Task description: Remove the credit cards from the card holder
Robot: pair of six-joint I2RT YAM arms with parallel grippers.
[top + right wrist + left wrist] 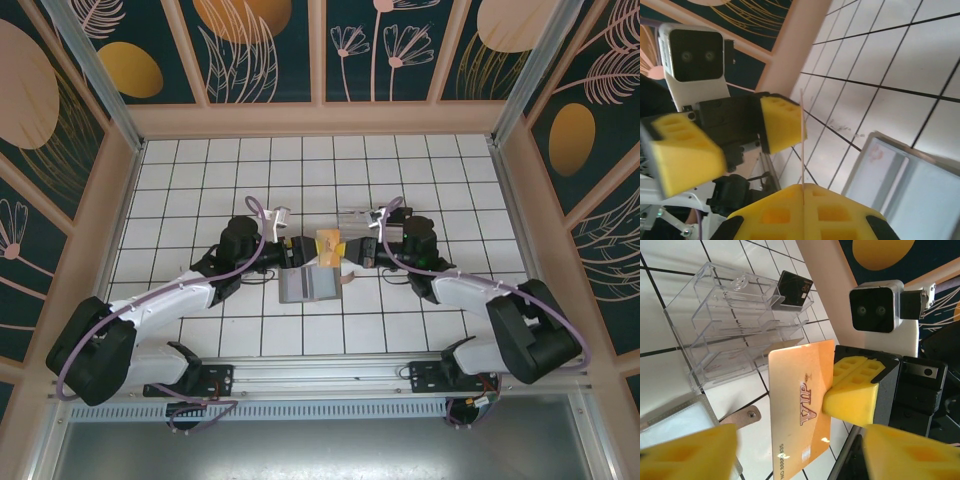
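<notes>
My right end effector (802, 202) pinches the tan-gold credit card (800, 410) near the card holder (308, 286), midway between the surface's (200, 170) side edges, my left end effector (732, 142) spread, likely to let it go.

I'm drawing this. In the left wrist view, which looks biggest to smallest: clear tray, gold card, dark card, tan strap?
1. clear tray
2. gold card, though it's nearest the camera
3. dark card and tan strap look about alike
</notes>
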